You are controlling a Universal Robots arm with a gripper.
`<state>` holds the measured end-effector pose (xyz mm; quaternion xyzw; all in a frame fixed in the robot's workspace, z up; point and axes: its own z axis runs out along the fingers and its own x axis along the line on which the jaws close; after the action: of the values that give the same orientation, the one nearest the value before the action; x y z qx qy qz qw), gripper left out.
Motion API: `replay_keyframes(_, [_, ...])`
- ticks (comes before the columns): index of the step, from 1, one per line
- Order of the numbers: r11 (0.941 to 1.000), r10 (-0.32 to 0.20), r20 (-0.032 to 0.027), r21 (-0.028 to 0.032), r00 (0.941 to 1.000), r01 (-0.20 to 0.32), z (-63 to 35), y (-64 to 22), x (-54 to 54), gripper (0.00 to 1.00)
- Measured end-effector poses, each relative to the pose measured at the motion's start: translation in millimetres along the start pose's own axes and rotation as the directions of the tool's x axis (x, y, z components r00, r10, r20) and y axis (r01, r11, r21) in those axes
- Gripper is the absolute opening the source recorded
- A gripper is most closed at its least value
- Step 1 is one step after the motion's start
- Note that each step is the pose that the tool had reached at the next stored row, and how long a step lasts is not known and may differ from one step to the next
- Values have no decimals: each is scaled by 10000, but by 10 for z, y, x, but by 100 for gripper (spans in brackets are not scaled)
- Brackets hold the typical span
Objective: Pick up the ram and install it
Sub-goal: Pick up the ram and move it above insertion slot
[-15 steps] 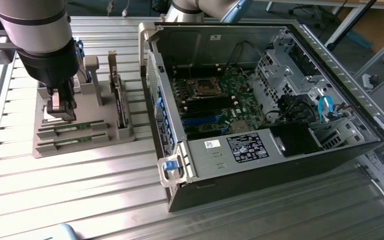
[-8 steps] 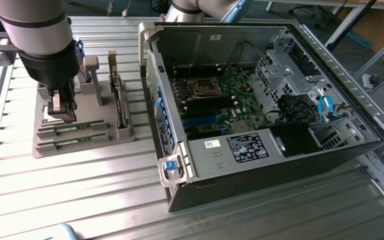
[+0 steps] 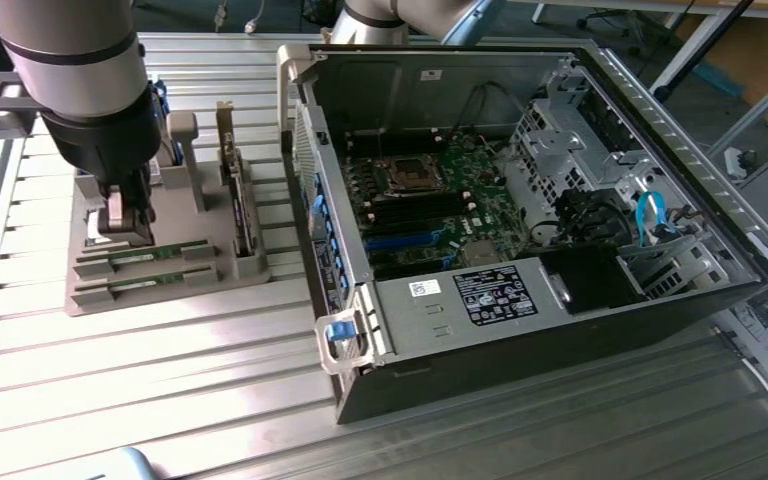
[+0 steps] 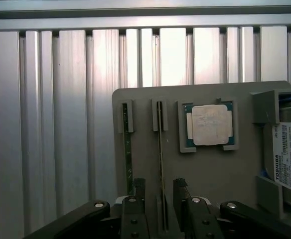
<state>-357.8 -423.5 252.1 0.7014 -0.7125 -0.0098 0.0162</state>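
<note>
Ribbed aluminium tabletop (image 4: pixel 61 124); gripper (image 4: pixel 160 195), fingers (image 4: pixel 139 191) spread (unclamped), straddles thin edge-on ram (image 4: pixel 160 144) in grey tray (image 4: pixel 210 169).

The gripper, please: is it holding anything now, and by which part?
Nothing is held: the black gripper stands open astride the long, thin green ram stick in its grey tray.

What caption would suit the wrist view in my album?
Open gripper straddles one ram standing on edge in the grey holder, beside a second ram and the processor chip.

Exterior looks down; wrist (close) shares tray (image 3: pixel 157 297) (image 4: pixel 210 169).
</note>
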Motion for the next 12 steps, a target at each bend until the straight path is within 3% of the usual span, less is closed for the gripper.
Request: replay_keyframes(12, [10000, 0, 1, 1, 10000, 0, 62, -2, 45, 36])
